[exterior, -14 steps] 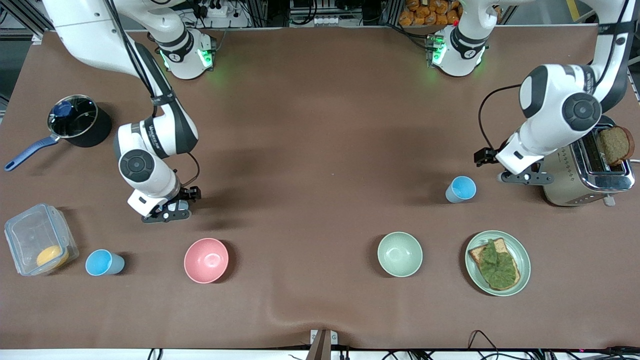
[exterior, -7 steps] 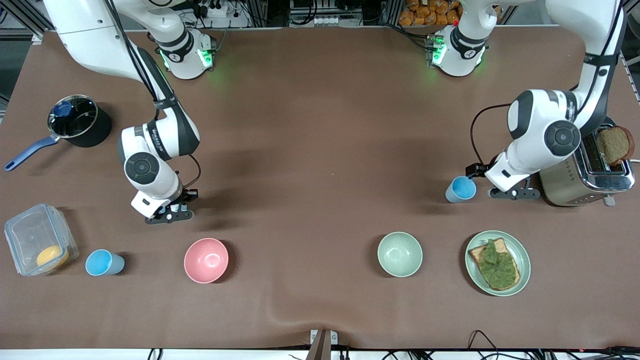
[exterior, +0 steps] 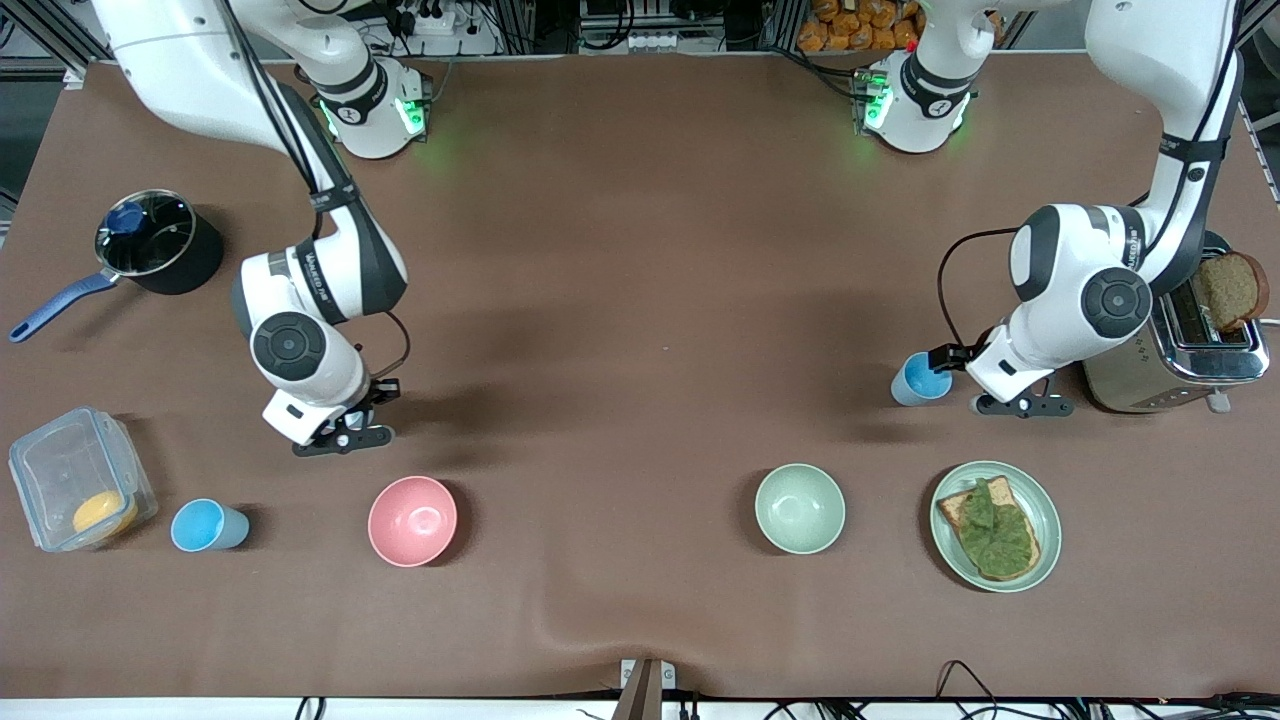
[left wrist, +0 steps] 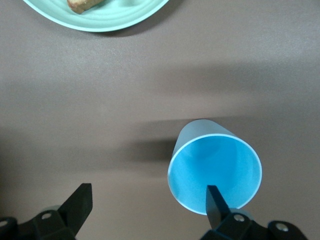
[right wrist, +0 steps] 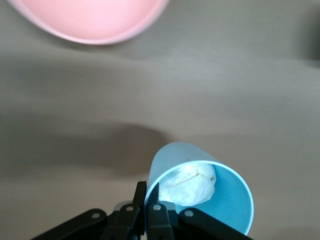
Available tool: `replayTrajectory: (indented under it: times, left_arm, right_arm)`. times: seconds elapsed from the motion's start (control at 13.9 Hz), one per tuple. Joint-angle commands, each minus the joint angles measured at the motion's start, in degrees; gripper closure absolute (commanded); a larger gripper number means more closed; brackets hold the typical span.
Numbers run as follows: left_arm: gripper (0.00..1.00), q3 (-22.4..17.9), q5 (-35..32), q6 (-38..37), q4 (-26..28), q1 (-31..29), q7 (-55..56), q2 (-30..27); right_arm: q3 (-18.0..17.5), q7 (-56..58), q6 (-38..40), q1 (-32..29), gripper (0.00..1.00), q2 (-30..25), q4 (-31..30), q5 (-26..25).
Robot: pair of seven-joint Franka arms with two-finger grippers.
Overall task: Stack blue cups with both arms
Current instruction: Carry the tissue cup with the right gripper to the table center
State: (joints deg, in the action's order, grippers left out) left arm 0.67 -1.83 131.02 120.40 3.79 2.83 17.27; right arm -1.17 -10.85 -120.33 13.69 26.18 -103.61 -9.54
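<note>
Grasp step. Right hand (right wrist: 149, 206) pinched shut on rim of tapered light-blue plastic cup (right wrist: 200, 192). Left hand (left wrist: 147, 200) wide open, one finger inside second sky-blue cup (left wrist: 215, 172), gripping nothing. Next: close, lift.

Left gripper (left wrist: 145, 202) low over table with fingers spread wide, right gripper (right wrist: 144, 199) low, fingers pinched together.

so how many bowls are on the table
2: a round pink plastic bowl toward the right arm's end, a round pale-green plastic bowl toward the left arm's end. None looks hidden.
</note>
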Motion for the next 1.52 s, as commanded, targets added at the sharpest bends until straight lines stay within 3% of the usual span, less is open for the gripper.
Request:
replayTrajectory:
  times: [0.0,0.43,0.58,0.65,0.72,0.87,1.08,1.44]
  left_arm:
    - [0.0,0.3,-1.07,1.6,-0.96,-0.27,1.57,1.53]
    - [0.0,0.3,-1.07,2.04,-0.96,-0.01,1.57,3.82]
    - [0.68,0.3,-0.89,2.65,-0.96,-0.01,1.65,3.91]
    - [0.9,0.3,-0.89,2.75,-0.87,0.08,1.83,4.0]
    - [1.0,0.3,-0.72,2.83,-0.87,0.16,1.92,4.17]
    - [1.0,0.3,-0.63,3.1,-0.87,0.16,2.09,4.26]
    - [1.0,0.3,-0.63,3.45,-0.87,0.16,2.27,4.35]
    - [1.0,0.3,-0.63,3.54,-0.87,0.25,2.36,4.09]
  right_arm:
    - [-0.41,-2.32,6.41,3.87,1.0,-0.08,5.94,8.01]
    - [-0.5,-27.51,5.91,18.1,1.0,2.64,10.26,13.48]
    - [-0.41,-36.04,4.94,22.33,1.0,5.7,12.98,14.28]
    - [-0.41,-40.43,4.85,24.26,1.0,7.46,14.73,13.85]
    - [-0.41,-43.87,4.67,25.76,1.0,9.22,16.75,13.93]
    - [-0.32,-47.67,4.06,27.7,1.0,11.69,19.67,13.75]
    - [-0.32,-51.28,-3.13,30.16,1.0,14.15,19.67,13.49]
    - [-0.15,-52.96,-7.27,31.57,1.0,17.14,19.76,13.31]
